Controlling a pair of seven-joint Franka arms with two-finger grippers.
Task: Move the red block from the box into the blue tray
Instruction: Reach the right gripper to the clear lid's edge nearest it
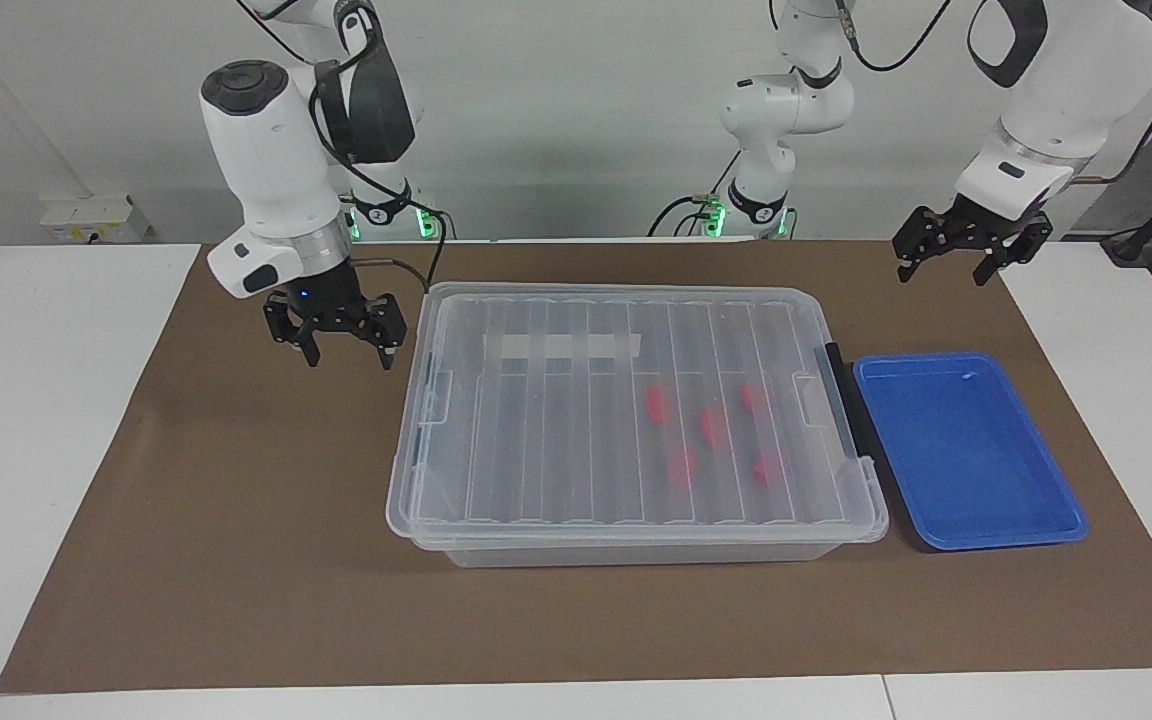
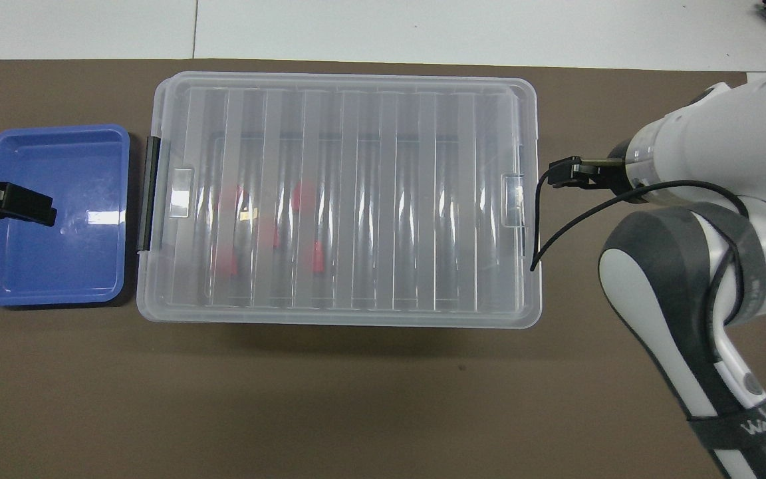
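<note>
- Facing view: the right gripper (image 1: 346,352) hangs with its jaws spread wide and empty, over the brown mat (image 1: 236,480) just beside the box (image 1: 636,420) at the right arm's end, well above the lid (image 1: 576,400).
- Facing view: the red block (image 1: 681,467) lies inside the box with four like it, under the closed ribbed lid, well apart from these jaws and toward the blue tray (image 1: 966,450).
- Facing view: the left gripper (image 1: 971,255) waits with its jaws also open and empty, raised over the mat's edge near the tray's end of the surface.
- Facing view: judged from this, the step in hand is getting the lid open. The clear latch tab (image 1: 436,400) at this end sits below and beside the right jaws, so they should come down square to it and not clip the rim.
- Overhead view: the gap of the right jaws cannot be told here; the arm's wrist lies in line with the end tab (image 2: 513,198).
- Overhead view: the left jaws (image 2: 17,203) hang over the tray, with the black end latch (image 2: 151,193) between them and the blocks (image 2: 227,263).
- Overhead view: lift the lid evenly; a one-sided pull could drag the light box over the surface toward the tray.
</note>
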